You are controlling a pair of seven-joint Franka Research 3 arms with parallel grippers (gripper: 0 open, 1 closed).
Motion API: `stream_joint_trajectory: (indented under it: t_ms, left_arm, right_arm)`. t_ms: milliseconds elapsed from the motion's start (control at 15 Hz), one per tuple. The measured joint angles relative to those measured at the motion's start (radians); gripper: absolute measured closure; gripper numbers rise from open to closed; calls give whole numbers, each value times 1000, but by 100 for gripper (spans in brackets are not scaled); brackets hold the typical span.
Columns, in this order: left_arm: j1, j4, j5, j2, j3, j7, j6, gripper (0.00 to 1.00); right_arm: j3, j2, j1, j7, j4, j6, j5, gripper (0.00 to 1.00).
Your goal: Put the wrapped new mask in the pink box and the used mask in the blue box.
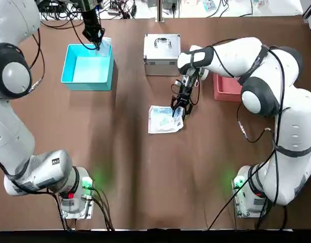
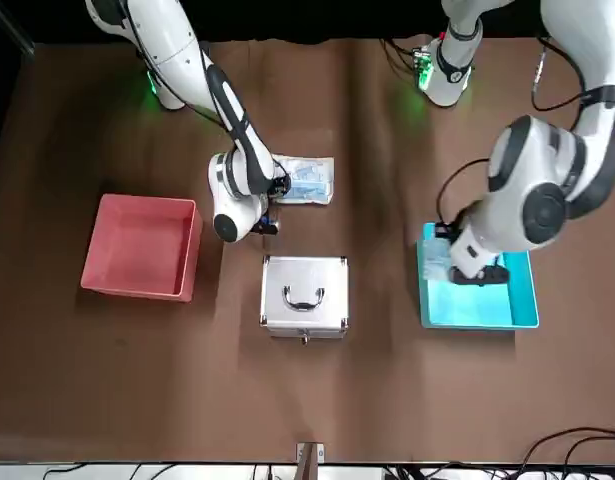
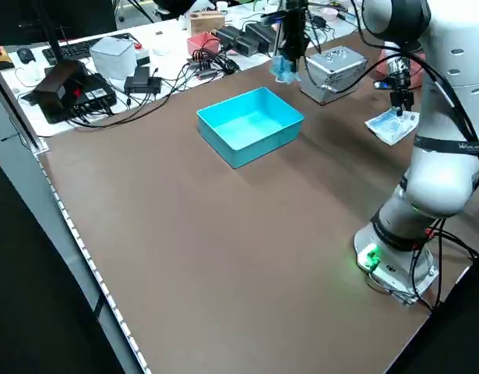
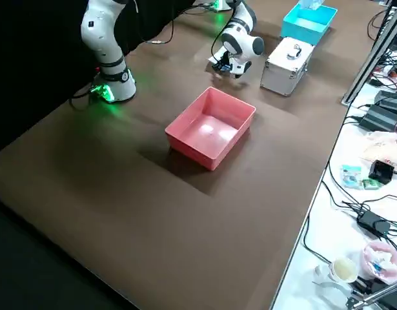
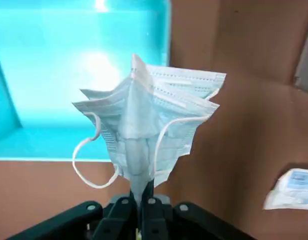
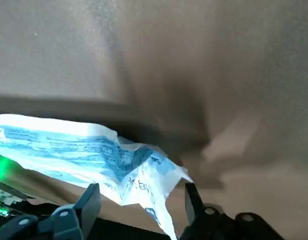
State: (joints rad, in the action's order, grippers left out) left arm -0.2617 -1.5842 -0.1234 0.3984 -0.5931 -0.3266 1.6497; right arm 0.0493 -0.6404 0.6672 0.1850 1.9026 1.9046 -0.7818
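The used mask [image 5: 143, 120], bare pale blue fabric with ear loops, hangs bunched from my left gripper [image 5: 141, 200], which is shut on its lower fold. It hovers above the far right corner of the blue box [image 1: 79, 71], a cyan tray at the table's back left. The wrapped new mask [image 1: 163, 121], a whitish packet, lies near the table's middle. My right gripper [image 1: 178, 110] is down at its right edge, open, with the packet's corner [image 6: 143, 175] between the fingers. The pink box [image 1: 226, 88] sits to the right, partly hidden by the right arm.
A silver metal case with a handle [image 1: 162, 48] stands at the back centre, between the two trays and just behind the right gripper. Cables and gear [image 3: 146, 74] lie beyond the table's far edge. Bare brown tabletop [image 1: 145, 187] stretches toward the arm bases.
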Motion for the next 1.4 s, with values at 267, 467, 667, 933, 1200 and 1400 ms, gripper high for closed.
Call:
stream_joint_trajectory:
  t_ms: [267,467,667,933,1200,1400]
  left_arm:
    - [-48,1,-69,33,1,78,1,98]
    - [-62,1,-116,117,7,79,30,98]
    - [-86,2,-136,164,13,80,44,98]
    - [-121,2,-148,208,22,104,44,98]
    - [-126,2,-192,243,25,105,55,97]
    - [-137,1,-197,272,26,105,76,95]
  right_arm:
    - [0,-9,18,0,3,39,0,41]
    - [0,-12,26,0,-1,41,-6,64]
    - [5,-11,26,0,-7,26,-6,84]
    - [41,-8,21,0,-26,26,-6,98]
    - [127,-8,19,0,-68,-89,2,98]
    - [227,-7,16,0,-145,-342,21,98]
